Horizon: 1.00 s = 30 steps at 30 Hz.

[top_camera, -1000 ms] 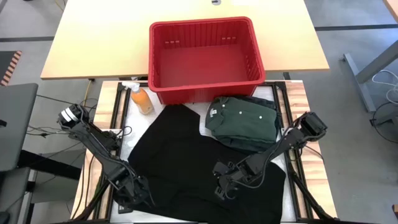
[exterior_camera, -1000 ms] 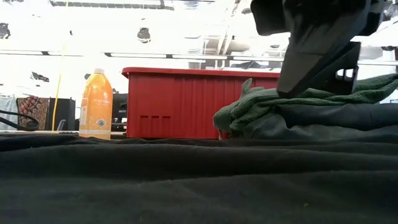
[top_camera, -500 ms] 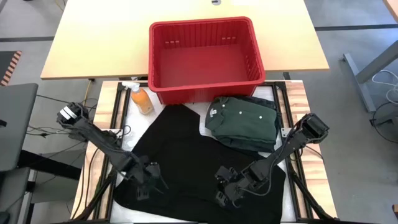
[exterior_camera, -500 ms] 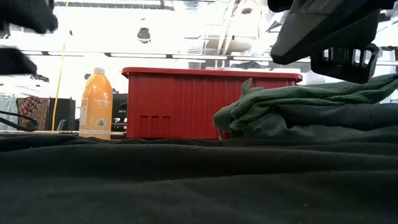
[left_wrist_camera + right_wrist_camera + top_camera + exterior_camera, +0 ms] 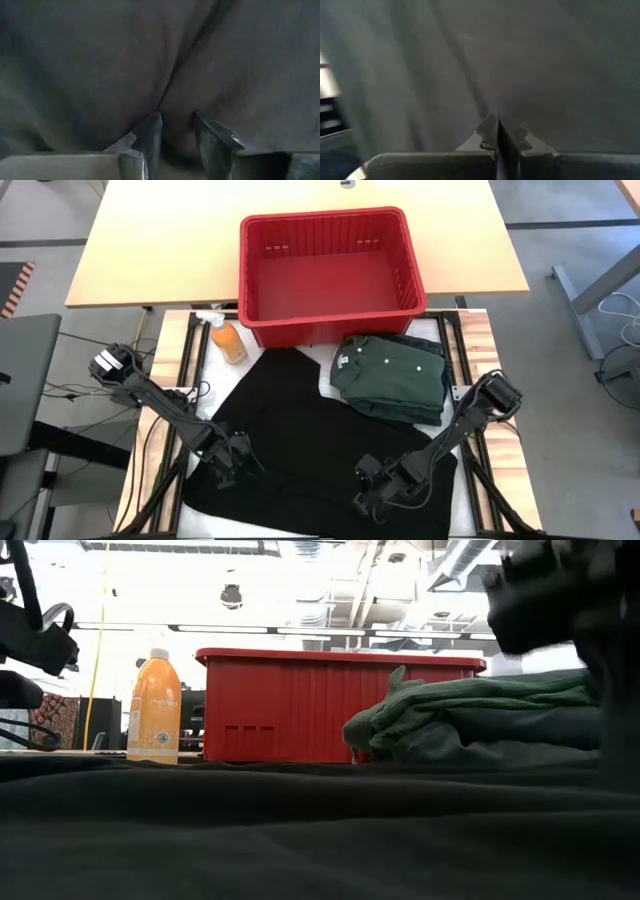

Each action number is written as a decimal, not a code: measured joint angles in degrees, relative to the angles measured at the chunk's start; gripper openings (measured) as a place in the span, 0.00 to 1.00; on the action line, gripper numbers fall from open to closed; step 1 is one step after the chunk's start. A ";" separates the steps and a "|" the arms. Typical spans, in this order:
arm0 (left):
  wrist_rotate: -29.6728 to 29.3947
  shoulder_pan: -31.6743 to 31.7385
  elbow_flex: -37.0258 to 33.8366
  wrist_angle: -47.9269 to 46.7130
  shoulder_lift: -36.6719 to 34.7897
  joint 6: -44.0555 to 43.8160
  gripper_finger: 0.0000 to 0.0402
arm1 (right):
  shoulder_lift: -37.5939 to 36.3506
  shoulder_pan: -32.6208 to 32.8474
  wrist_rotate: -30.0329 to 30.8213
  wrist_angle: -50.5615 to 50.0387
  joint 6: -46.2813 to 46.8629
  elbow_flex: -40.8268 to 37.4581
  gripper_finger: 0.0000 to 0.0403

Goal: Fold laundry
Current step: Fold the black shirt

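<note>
A black garment (image 5: 300, 435) lies spread flat over the table and fills the foreground of the low view (image 5: 300, 830). A folded green buttoned shirt (image 5: 392, 375) with a white neck label rests on another dark folded piece at the far right (image 5: 470, 715). My left gripper (image 5: 232, 465) is over the garment's near-left part, open, its fingers on either side of a crease (image 5: 172, 90). My right gripper (image 5: 375, 495) is over the near-right part, shut (image 5: 498, 131). My left gripper comes down on the black garment from above, almost straight. Its fingertips (image 5: 150, 131) stand on the cloth on either side of a crease (image 5: 165, 100), and the cloth lies flat on the table. My right gripper points its shut fingertips (image 5: 492, 131) down at the black cloth (image 5: 520, 65); I cannot tell whether they touch it.
A red plastic basket (image 5: 328, 265) stands at the table's far side, right behind the garments. An orange bottle (image 5: 228, 340) stands at the far left beside it (image 5: 155, 705). Wooden table edges and metal frame rails run along both sides (image 5: 480, 340).
My left gripper has moved from the near-left corner toward the right and a little farther in over the black garment. My right gripper has moved toward the near edge. The garments have stayed where they were.
</note>
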 joint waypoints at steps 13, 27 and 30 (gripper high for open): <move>-0.12 2.13 -4.39 -2.67 -8.94 -1.67 0.27 | -10.02 1.26 4.01 -12.66 1.98 0.07 0.07; -22.85 11.65 -2.50 -4.52 -27.33 4.78 0.34 | -20.86 0.69 3.25 -51.01 19.17 -0.03 0.17; -21.90 20.15 -3.16 -3.67 -26.69 10.54 0.39 | -21.67 -2.96 -0.70 -50.62 15.02 -1.15 0.25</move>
